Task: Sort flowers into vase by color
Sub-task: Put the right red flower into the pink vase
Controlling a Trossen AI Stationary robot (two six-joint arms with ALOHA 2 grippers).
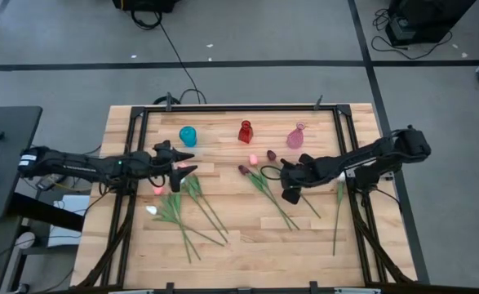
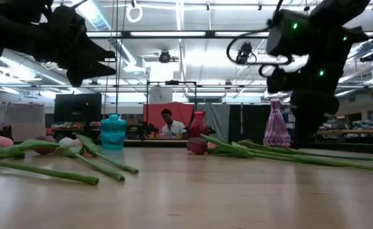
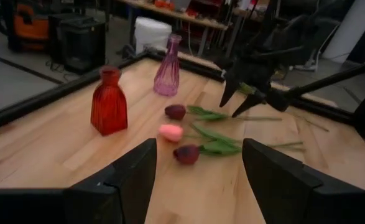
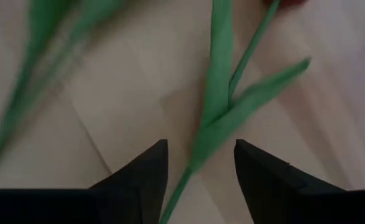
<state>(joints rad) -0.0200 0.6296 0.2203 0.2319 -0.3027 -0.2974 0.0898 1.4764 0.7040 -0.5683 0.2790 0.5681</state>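
Note:
Three small vases stand in a row toward the far edge: blue [image 1: 188,135], red [image 1: 246,131] and pink [image 1: 295,135]. One bunch of tulips [image 1: 184,211] lies left of centre, with a pink head [image 1: 157,189] and a white head [image 1: 151,210]. A second group [image 1: 265,186] lies mid-table with a pink head [image 3: 170,132] and two maroon heads [image 3: 186,154]. My left gripper [image 1: 188,163] hovers open above the left bunch's far end. My right gripper [image 1: 290,196] points down, open, over the middle group's stems; a green stem and leaf [image 4: 222,118] lie between its fingers.
A single tulip [image 1: 338,208] lies near the right edge, its stem running toward the near side. A black frame rail [image 1: 223,108] borders the table. Bare wood [image 1: 247,253] spans the near side. A person sits in the room behind the table [image 2: 168,124].

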